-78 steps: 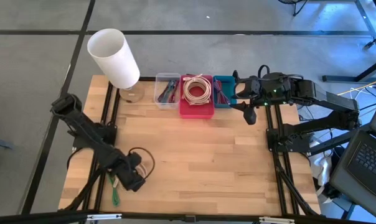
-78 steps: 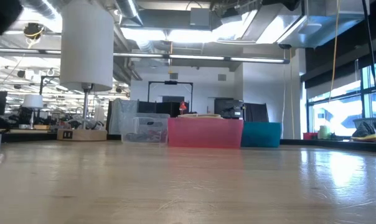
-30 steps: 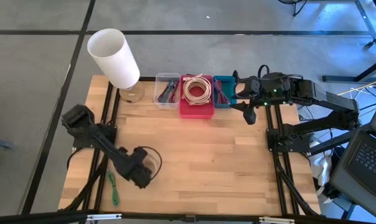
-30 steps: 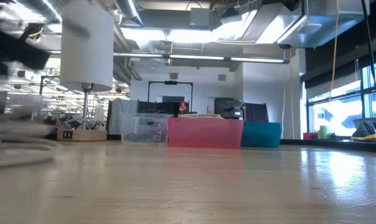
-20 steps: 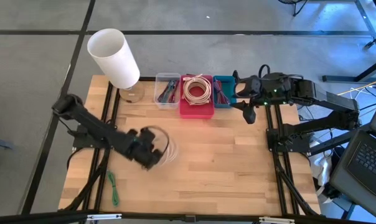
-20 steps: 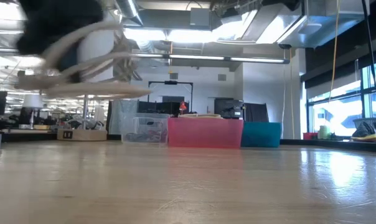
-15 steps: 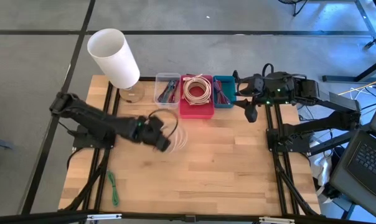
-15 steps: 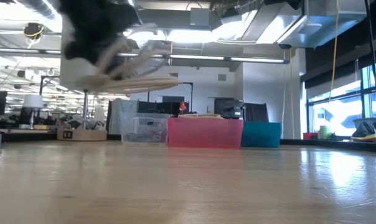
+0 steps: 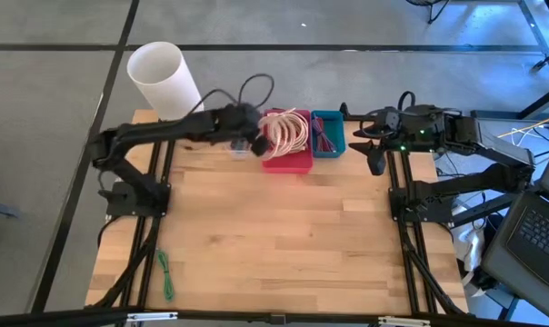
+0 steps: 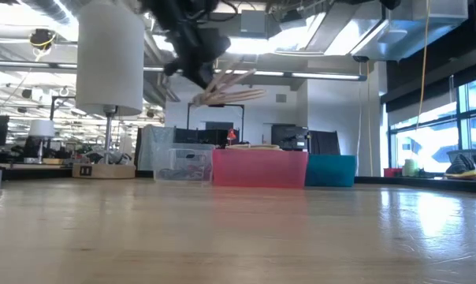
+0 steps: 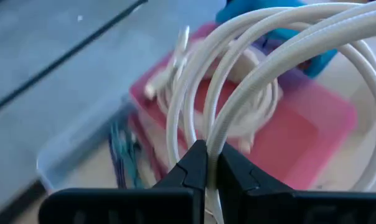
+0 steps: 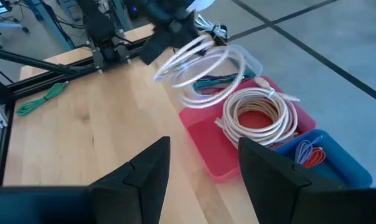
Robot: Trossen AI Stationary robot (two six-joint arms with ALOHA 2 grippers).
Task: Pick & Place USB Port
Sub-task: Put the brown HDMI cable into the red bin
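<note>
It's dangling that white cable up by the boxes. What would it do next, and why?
Probably a short shift sideways to centre over the pink bin, then lower. The left end effector is shut on the white cable coil, which hangs above the clear bin and the pink bin's edge; the pink bin already holds similar white cable.

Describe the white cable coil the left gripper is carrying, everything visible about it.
The white cable coil is a braided, rounded cord wound in several loose loops that fan apart. The left gripper is shut on the strands, and nothing else touches it. It hangs tilted in the air above the clear bin and the near edge of the pink bin, which already holds a similar cream coil.
</note>
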